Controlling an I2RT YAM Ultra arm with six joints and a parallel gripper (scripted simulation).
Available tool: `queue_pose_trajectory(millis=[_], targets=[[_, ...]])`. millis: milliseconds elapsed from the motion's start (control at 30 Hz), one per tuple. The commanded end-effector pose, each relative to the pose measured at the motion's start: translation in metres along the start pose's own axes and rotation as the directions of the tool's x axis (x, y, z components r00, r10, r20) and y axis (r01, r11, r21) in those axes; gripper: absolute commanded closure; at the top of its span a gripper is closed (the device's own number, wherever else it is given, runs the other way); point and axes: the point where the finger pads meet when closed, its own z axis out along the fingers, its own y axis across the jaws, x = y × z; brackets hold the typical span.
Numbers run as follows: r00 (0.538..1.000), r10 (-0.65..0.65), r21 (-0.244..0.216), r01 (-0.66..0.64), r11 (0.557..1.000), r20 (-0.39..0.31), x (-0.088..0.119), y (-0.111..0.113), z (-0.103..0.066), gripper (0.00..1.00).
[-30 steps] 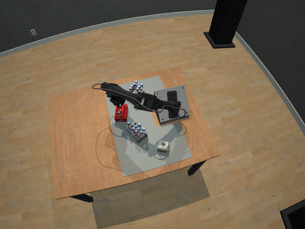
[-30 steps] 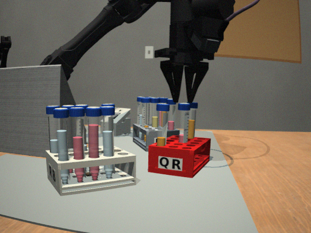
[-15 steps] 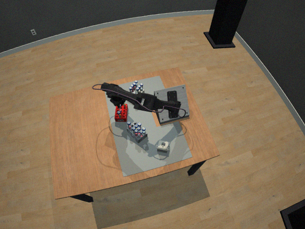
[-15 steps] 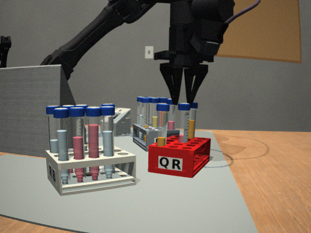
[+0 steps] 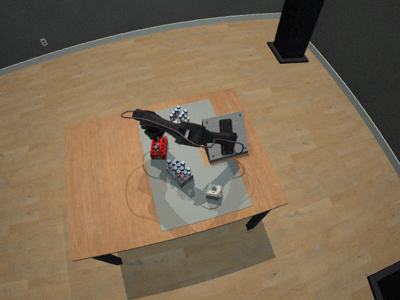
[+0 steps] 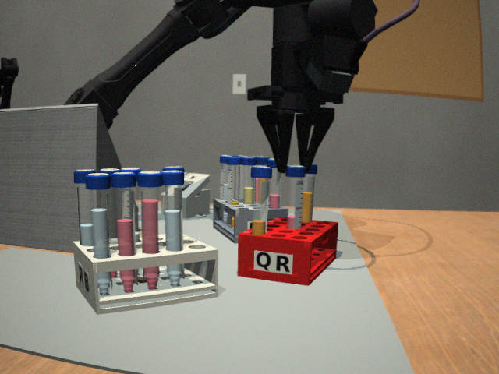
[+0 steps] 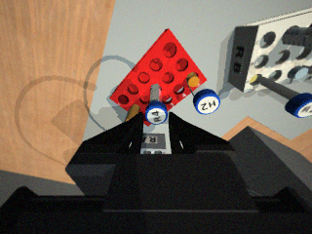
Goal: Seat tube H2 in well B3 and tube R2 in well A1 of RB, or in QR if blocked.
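My claw [image 5: 154, 132] [image 6: 295, 171] [image 7: 156, 116] points down over the red rack [image 5: 158, 155] [image 6: 245, 254] [image 7: 156, 72]. Its two fingers are a little bit apart, with nothing pinched in them. The tips are down by the blue tops of the tubes.

Tube H2 [image 6: 260, 173] [image 7: 207, 101] stands in the red rack, on the side near the white rack [image 6: 153, 259] [image 7: 246, 63]. Tube R4 [image 6: 295, 171] [image 7: 156, 112] stands in the red one too, and so does a tube with orange stuff [image 6: 307, 205] [image 7: 133, 113]. I can't read that one's name. I can't tell which tube is R2.

From my base by the bench's [image 5: 106, 194] [image 6: 451, 261] [image 7: 54, 58] near edge, the white rack is toward the right edge. The grey rack [image 5: 184, 184] [image 6: 238, 225] [image 7: 152, 141] is near the middle, full of tubes. The button box [image 5: 213, 191] [image 6: 199, 201] sits near the near left corner.
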Motion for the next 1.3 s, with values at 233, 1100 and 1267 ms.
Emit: queue_pose_trajectory(millis=[233, 1100, 1267], targets=[[1.0, -0.003, -0.011, 0.004, 1.0, 0.013, -0.002, 0.002, -0.004, 1.0], [1.0, -0.003, -0.011, 0.004, 1.0, 0.013, -0.002, 0.002, -0.004, 1.0], [0.999, -0.02, -0.022, 0.021, 1.0, 0.037, -0.002, 0.007, -0.022, 1.0]])
